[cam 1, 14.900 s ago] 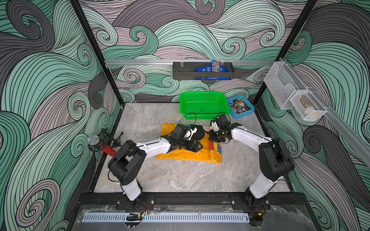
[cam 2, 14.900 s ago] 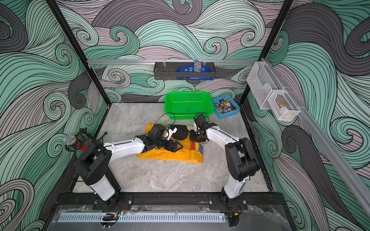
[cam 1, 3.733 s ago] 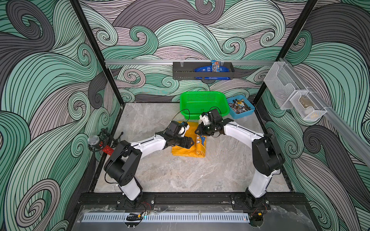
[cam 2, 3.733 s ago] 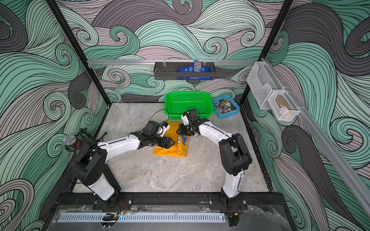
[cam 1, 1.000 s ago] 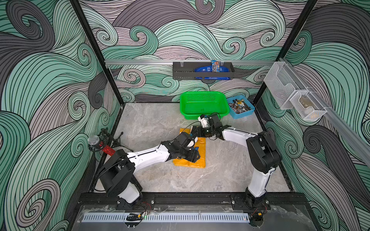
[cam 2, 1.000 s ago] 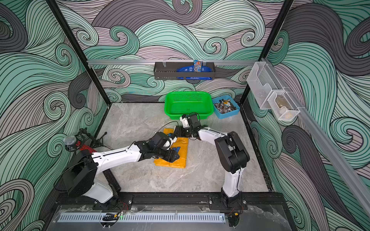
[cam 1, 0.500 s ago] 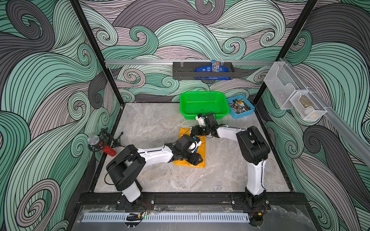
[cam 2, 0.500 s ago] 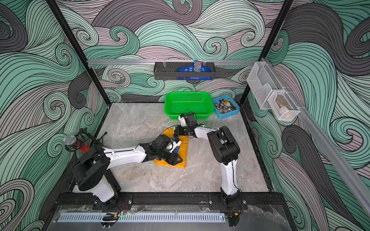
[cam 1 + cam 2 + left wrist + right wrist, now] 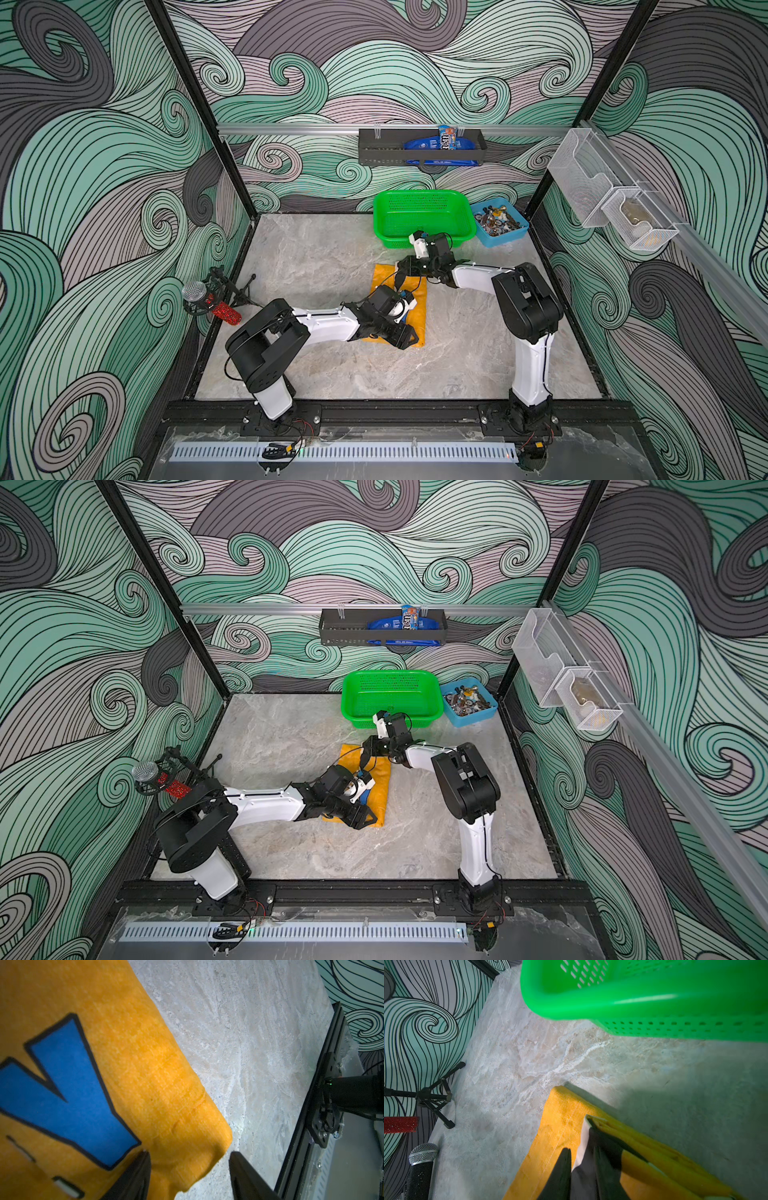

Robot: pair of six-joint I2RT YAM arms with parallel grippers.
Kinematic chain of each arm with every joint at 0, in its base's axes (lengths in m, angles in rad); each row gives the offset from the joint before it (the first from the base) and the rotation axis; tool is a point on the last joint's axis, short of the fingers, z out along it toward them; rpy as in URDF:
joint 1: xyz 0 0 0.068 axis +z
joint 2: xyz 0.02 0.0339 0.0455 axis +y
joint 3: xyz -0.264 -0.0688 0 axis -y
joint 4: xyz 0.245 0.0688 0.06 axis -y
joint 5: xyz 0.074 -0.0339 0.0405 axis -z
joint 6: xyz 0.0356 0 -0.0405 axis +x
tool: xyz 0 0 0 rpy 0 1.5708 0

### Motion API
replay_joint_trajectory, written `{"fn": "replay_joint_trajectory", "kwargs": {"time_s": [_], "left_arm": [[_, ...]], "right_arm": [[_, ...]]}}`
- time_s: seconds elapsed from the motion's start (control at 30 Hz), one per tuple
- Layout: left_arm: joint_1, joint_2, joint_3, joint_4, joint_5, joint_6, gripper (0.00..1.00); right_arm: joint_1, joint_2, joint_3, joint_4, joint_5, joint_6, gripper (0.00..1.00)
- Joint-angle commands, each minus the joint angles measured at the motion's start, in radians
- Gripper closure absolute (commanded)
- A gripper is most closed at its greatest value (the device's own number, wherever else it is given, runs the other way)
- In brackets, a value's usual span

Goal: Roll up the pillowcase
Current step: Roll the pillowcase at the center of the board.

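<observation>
Pillowcase (image 9: 417,309), thin mustard-yellow fabric, lies bundled into a narrow strip on the grey marble-look tabletop (image 9: 324,257). It sits about mid-table, just in front of the green perforated plastic basket (image 9: 419,205), and shows in both top views (image 9: 383,789). Its long axis runs from the basket side toward the front rail. Folded or rolled, we cannot tell which.

We read the left gripper (image 9: 405,337) as open. It sits low at the strip's near end (image 9: 361,818). In the left wrist view its black fingers (image 9: 135,1178) stand apart astride the rounded near corner of the cloth (image 9: 162,1084). One finger is on the fabric and the other is over bare table, with a gap to the cloth. A blue black-outlined letter print (image 9: 68,1084) shows on that face.

The right gripper (image 9: 402,269) is at the far end, beside the basket (image 9: 633,1001). In the right wrist view the right gripper (image 9: 581,1151) has its jaws nearly together with a white-and-black printed flap of the pillowcase (image 9: 560,1126) between them. We call that clamped on the fabric.

A blue plastic tray of small metal parts (image 9: 517,235) sits just beside the basket. A red-and-silver microphone on a black tripod (image 9: 208,301) stands at the table's left edge, well apart from the cloth.
</observation>
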Motion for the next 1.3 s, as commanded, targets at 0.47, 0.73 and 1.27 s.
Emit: {"fn": "replay_joint_trajectory", "kwargs": {"time_s": [0.47, 0.73, 1.27], "left_arm": [[0.002, -0.038, 0.079, -0.116, 0.024, 0.029, 0.36], [0.039, -0.062, 0.214, -0.197, 0.029, 0.04, 0.36], [0.231, 0.086, 0.361, -0.173, -0.125, 0.035, 0.3]], "right_arm": [[-0.005, 0.049, -0.051, 0.054, 0.078, -0.047, 0.77], [-0.041, -0.163, -0.072, 0.003, -0.004, -0.026, 0.67], [-0.078, -0.504, -0.539, -0.131, -0.191, 0.162, 0.37]]}}
